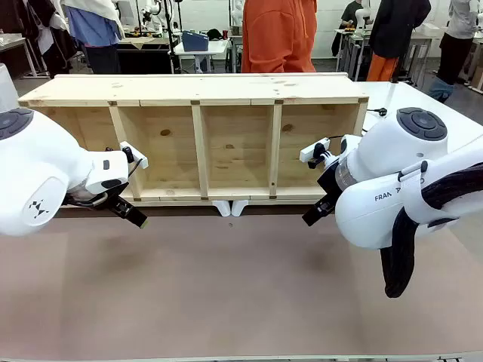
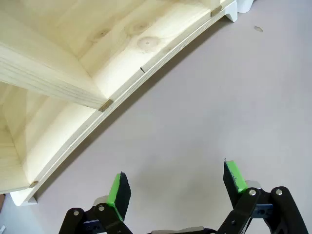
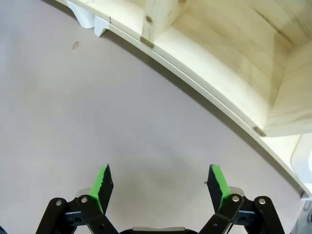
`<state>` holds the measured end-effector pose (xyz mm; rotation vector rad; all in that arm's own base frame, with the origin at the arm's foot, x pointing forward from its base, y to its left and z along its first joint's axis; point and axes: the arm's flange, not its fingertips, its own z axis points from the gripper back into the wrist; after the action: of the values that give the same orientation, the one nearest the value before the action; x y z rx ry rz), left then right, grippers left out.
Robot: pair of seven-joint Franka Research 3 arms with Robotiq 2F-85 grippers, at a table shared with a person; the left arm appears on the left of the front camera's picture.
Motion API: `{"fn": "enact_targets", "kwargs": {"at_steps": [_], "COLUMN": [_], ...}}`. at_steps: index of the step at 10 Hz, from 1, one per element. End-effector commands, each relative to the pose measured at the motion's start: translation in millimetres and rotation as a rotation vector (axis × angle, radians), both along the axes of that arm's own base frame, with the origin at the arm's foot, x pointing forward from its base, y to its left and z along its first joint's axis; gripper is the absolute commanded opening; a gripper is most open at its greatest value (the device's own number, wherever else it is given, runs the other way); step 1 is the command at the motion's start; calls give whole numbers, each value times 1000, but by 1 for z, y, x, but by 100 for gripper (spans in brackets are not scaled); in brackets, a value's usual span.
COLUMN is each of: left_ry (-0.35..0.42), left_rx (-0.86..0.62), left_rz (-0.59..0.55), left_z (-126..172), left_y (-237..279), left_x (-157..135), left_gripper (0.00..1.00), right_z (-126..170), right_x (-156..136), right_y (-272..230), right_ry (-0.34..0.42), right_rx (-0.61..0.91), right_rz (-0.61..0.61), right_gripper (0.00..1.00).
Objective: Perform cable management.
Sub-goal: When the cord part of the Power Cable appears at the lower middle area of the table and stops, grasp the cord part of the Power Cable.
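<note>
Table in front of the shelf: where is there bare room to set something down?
The table is bare from the front rail of the wooden shelf to the near edge, between the left gripper and the right gripper, both open. The shelf's bays look empty too. It is tighter at the right, where the black hose hangs.

Glossy white left arm (image 1: 38, 170) and right arm (image 1: 392, 162). Thick black braided hose (image 1: 398, 256) on the right one. Black left gripper (image 2: 174, 171) and right gripper (image 3: 159, 169), green pads (image 2: 116, 191).
</note>
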<state>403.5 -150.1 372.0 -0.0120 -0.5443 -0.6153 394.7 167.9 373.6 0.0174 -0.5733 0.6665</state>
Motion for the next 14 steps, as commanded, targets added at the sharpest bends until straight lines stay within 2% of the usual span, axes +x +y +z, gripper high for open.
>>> {"fn": "enact_targets", "kwargs": {"at_steps": [1, 10, 12, 14], "left_ry": [0, -1, 12, -19], "left_rx": [0, 2, 44, 69], "left_rz": [0, -3, 34, 65], "left_z": [0, 0, 12, 32], "left_y": [0, -1, -8, -8], "left_x": [0, 0, -13, -37], "left_gripper": [100, 100, 100, 100], "right_z": [0, 0, 10, 23], "right_x": [0, 0, -10, -29], "right_y": [0, 0, 1, -2], "right_ry": [0, -1, -9, -25], "right_rx": [0, -2, 17, 15], "right_rz": [0, 2, -29, -61], "right_gripper": [100, 100, 100, 100]}}
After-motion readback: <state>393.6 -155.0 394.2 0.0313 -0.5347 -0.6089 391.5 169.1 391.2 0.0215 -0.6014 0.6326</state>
